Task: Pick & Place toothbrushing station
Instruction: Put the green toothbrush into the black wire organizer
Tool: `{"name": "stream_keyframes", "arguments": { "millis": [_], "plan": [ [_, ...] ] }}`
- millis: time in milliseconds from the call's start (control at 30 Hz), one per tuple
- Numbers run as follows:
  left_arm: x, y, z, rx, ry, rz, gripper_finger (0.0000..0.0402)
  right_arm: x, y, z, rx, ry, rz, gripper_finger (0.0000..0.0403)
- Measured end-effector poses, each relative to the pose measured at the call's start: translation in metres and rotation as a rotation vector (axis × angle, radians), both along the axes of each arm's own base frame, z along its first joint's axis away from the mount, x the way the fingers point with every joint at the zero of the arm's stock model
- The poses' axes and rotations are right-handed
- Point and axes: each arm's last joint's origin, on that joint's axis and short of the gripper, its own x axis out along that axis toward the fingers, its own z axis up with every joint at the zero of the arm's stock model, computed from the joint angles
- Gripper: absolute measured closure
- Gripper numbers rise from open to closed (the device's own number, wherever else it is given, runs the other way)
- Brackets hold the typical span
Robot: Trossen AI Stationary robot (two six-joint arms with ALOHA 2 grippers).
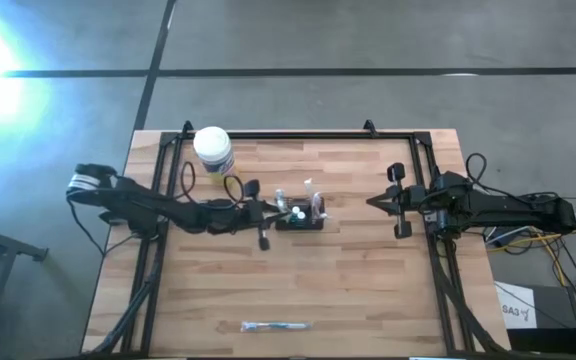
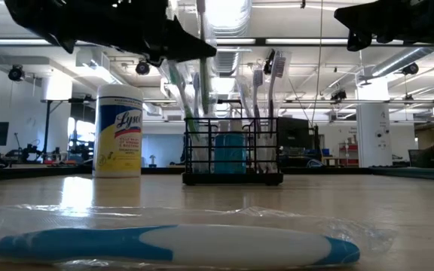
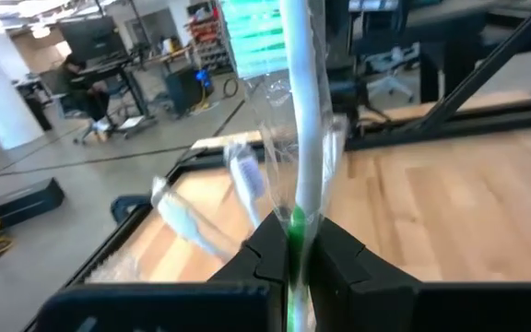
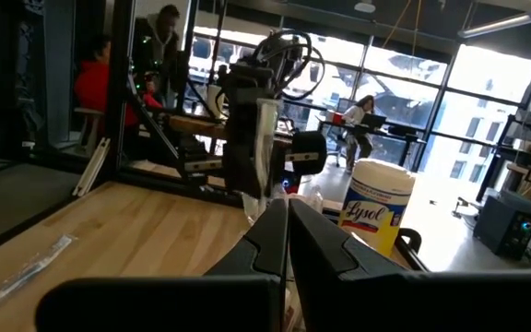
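One black wire-mesh caddy, the toothbrushing station, stands a little below the middle of the high view on the wooden table, and in the low view it sits at frame centre with several wrapped toothbrushes standing upright in it; their exact number is hard to make out through the wrappers. Two arms are in sight. The left gripper reaches in from the left of the high view to the caddy's left edge, and the left wrist view shows its two fingers pinched together on one wrapped toothbrush with a white and green handle, which rises upright between them. The right gripper waits to the right of the caddy, apart from it, its fingers pressed together with nothing between them, as the right wrist view shows. One white-lidded jar with a yellow label stands at the upper left of the table, near the back rail. One more wrapped toothbrush, blue and white, lies flat near the bottom edge of the table in the high view, well apart from the caddy, and fills the foreground of the low view. Three or so people show in the room beyond, in the right wrist view.
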Motion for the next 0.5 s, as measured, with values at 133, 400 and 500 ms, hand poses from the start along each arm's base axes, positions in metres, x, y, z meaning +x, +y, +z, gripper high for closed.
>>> {"name": "stream_keyframes", "arguments": {
  "millis": [133,400,500],
  "plan": [
    [0.002,0.001,-0.005,0.006,0.019,0.047,0.038,0.0,0.0,0.0,0.001,0.001,0.0,0.0394],
    [-0.003,-0.002,0.024,0.036,-0.058,0.04,0.038,0.0,0.0,0.0,0.0,0.0,0.0,0.0394],
    [-0.008,-0.008,0.046,0.073,-0.065,0.018,0.038,0.0,0.0,0.0,0.0,0.0,0.0,0.0394]
  ]
}}
